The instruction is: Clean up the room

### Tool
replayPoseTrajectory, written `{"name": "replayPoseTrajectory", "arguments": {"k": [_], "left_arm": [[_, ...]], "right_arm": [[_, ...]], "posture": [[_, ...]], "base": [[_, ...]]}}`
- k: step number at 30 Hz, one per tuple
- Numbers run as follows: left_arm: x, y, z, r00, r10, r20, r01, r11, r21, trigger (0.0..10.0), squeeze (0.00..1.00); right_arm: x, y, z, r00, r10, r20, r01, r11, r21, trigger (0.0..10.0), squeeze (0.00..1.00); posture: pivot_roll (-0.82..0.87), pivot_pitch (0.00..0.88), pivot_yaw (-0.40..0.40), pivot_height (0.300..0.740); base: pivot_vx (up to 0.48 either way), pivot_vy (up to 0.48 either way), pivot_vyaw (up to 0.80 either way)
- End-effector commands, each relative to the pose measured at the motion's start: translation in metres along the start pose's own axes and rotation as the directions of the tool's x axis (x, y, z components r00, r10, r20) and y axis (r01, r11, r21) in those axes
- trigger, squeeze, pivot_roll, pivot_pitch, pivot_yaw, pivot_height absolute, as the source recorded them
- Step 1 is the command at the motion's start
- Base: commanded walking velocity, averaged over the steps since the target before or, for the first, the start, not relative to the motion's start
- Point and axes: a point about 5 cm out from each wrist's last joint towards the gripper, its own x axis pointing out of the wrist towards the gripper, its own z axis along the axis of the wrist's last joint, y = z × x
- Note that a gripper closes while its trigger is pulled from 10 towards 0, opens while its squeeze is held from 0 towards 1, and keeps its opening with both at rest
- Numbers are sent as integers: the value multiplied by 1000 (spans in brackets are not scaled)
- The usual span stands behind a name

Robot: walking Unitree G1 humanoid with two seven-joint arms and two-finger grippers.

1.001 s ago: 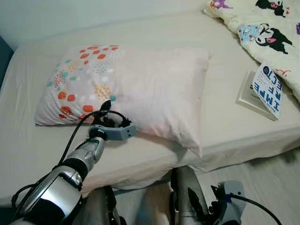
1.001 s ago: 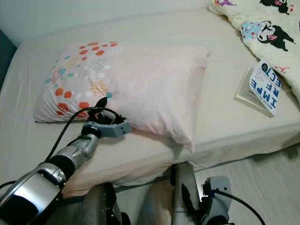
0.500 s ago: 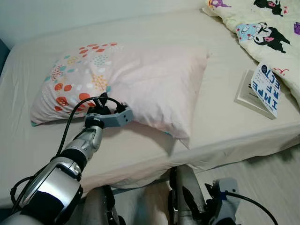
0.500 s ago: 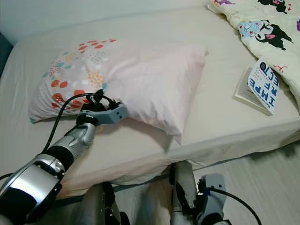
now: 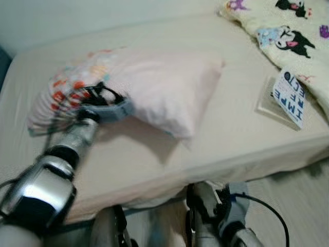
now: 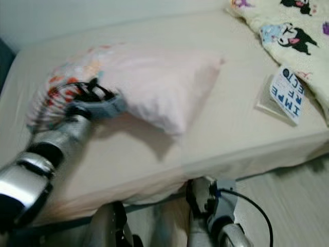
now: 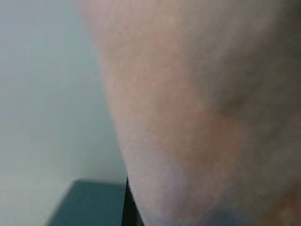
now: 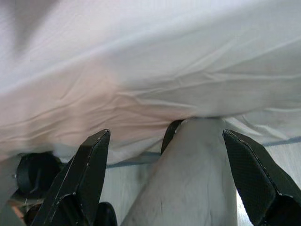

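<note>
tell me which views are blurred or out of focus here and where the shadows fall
Left and right eye views: motion blur, worst on the left arm and the pillow; the book stays readable. A soft shadow lies on the bed sheet under the pillow's raised corner. Left wrist view: out of focus, pink fabric pressed close. Right wrist view: sharp, the right gripper with fingers spread below the mattress edge.

bed (image 5: 241,139): open sheet mid | pillow (image 5: 164,87) blocks left | book (image 5: 288,98), blanket (image 5: 288,36) right
</note>
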Motion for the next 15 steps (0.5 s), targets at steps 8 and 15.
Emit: {"name": "replayPoseTrajectory", "arguments": {"k": [8, 15], "left_arm": [[27, 53, -21, 999, 37, 19, -40, 987, 153, 0, 0], [43, 80, -15, 996, 24, 82, -42, 971, 235, 0, 0]], "right_arm": [[10, 1, -7, 1000, -9, -5, 10, 999, 31, 10000, 0], [15, 1, -6, 1000, -19, 7, 19, 999, 40, 10000, 0]], "posture": [[-225, 175, 119, 581], [-221, 169, 126, 581]], "base": [[0, 0, 0], [0, 0, 0]]}}
